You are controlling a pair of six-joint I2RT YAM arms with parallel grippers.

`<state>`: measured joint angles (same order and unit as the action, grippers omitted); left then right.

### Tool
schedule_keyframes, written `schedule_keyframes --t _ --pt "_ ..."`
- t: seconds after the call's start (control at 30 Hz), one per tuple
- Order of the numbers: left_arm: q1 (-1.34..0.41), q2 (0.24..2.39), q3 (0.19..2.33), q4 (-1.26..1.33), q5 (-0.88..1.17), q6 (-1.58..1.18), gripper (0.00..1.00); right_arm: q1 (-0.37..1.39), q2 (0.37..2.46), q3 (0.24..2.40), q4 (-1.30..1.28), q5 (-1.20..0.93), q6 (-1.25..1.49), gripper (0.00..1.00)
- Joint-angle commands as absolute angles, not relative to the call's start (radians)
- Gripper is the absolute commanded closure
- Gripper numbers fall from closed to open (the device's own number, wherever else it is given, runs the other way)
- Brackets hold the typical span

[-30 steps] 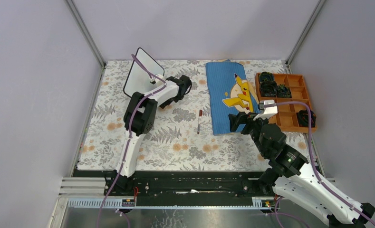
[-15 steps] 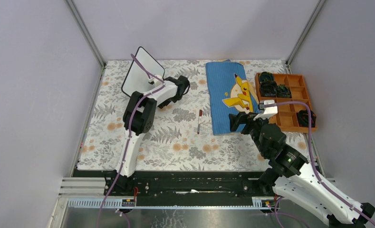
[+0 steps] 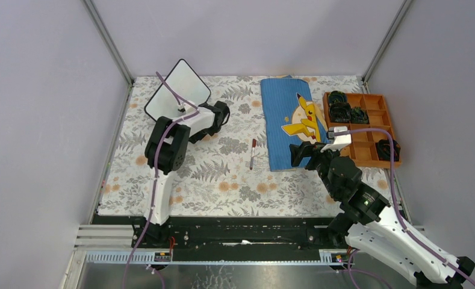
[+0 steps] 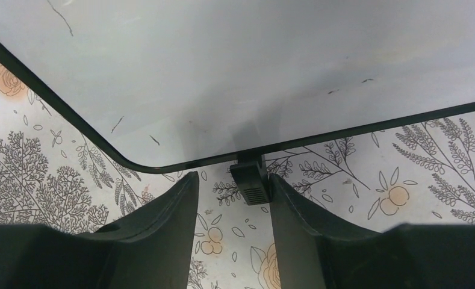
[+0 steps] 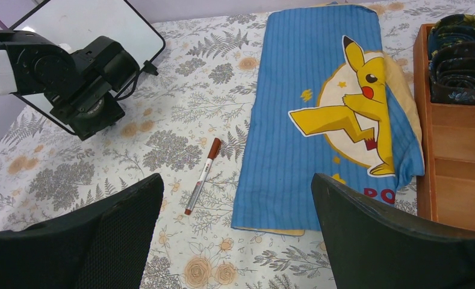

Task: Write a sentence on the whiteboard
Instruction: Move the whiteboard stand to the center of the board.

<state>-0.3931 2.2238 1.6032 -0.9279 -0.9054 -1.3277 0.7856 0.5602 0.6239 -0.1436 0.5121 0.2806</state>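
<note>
The whiteboard (image 3: 174, 90) sits at the back left, one edge raised; no written sentence shows on it, only faint stray marks. It fills the top of the left wrist view (image 4: 253, 72) and also shows in the right wrist view (image 5: 90, 24). My left gripper (image 3: 203, 120) is at its near edge. Its jaws (image 4: 232, 176) stand apart around a small black foot (image 4: 251, 183), which touches the right finger. A red-brown marker (image 3: 253, 153) lies on the table mid-way between the arms (image 5: 202, 176). My right gripper (image 3: 301, 153) hovers open and empty (image 5: 236, 186) right of the marker.
A blue cloth with a yellow cartoon figure (image 3: 289, 120) lies right of the marker (image 5: 307, 120). An orange compartment tray (image 3: 367, 129) with dark rolled items stands at the right edge (image 5: 457, 150). Metal frame posts stand at the back corners.
The left gripper has swung left and the whiteboard has turned with it, its left corner now further left. The right arm and the marker have not moved.
</note>
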Motion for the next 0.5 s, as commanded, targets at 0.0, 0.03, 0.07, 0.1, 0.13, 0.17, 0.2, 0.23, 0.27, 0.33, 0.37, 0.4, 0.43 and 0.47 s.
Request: schedule_keyframes --t 0.0,0.03,0.07,0.1,0.13,0.17,0.2,0.23,0.27,0.33,0.37,0.4,0.43,0.47 --pt "-0.385 2.171 1.562 -0.814 -0.9 -1.231 0.45 0.788 0.562 0.643 -0.086 0.515 0.273 0.0" --pt "-0.386 2.169 1.558 -0.797 -0.884 -1.216 0.44 0.788 0.562 0.643 -0.086 0.514 0.274 0.0" --pt "-0.386 2.17 1.559 -0.785 -0.865 -1.204 0.42 0.787 0.562 0.643 -0.088 0.513 0.273 0.0" --pt "-0.386 2.171 1.562 -0.777 -0.848 -1.197 0.4 0.787 0.562 0.643 -0.089 0.513 0.275 0.0" --pt "-0.386 2.172 1.563 -0.77 -0.83 -1.193 0.38 0.788 0.561 0.644 -0.09 0.514 0.275 0.0" --pt "-0.385 2.172 1.565 -0.76 -0.815 -1.191 0.36 0.788 0.562 0.645 -0.091 0.514 0.275 0.0" --pt "-0.386 2.17 1.565 -0.749 -0.802 -1.187 0.34 0.788 0.564 0.646 -0.092 0.513 0.275 0.0" --pt "-0.386 2.17 1.566 -0.739 -0.791 -1.185 0.32 0.788 0.564 0.647 -0.093 0.514 0.274 0.0" --pt "-0.386 2.171 1.567 -0.731 -0.781 -1.183 0.31 0.788 0.566 0.648 -0.094 0.514 0.273 0.0" --pt "-0.385 2.167 1.57 -0.721 -0.77 -1.188 0.3 0.787 0.568 0.649 -0.095 0.516 0.272 0.0" --pt "-0.384 2.166 1.571 -0.721 -0.769 -1.194 0.31 0.787 0.569 0.65 -0.095 0.517 0.271 0.0" --pt "-0.385 2.166 1.573 -0.721 -0.77 -1.202 0.31 0.787 0.569 0.649 -0.095 0.517 0.271 0.0" --pt "-0.384 2.167 1.574 -0.722 -0.769 -1.21 0.32 0.788 0.57 0.649 -0.096 0.516 0.271 0.0" --pt "-0.383 2.167 1.574 -0.722 -0.771 -1.221 0.33 0.787 0.57 0.649 -0.096 0.517 0.271 0.0"
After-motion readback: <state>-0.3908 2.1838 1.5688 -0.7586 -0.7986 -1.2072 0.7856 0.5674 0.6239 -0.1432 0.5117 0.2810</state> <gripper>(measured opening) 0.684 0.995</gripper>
